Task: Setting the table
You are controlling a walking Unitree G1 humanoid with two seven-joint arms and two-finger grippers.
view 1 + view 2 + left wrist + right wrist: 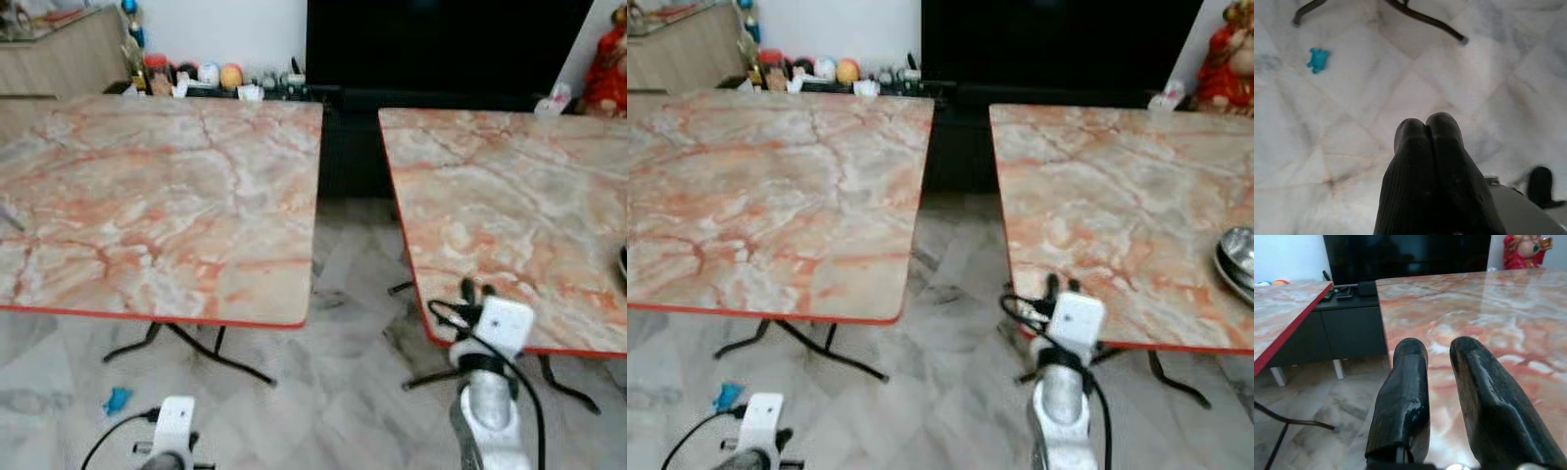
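Two marble-patterned tables with red edges stand side by side, the left table (157,196) and the right table (509,206), both tops mostly bare. A stack of steel bowls (1236,262) lies at the right table's far right edge, cut off by the frame. My right gripper (477,291) hovers at the near left corner of the right table, just over its edge. In the right wrist view its fingers (1403,382) stand a little apart, open, with nothing between them. My left gripper (1426,125) hangs low over the floor with both fingers pressed together, shut and holding nothing.
A floor gap runs between the tables toward a black TV cabinet (343,147). Small toys and jars (206,76) line the back wall, and a red figurine (607,69) stands at the back right. Black table legs (196,348) and a blue scrap (117,399) are on the floor.
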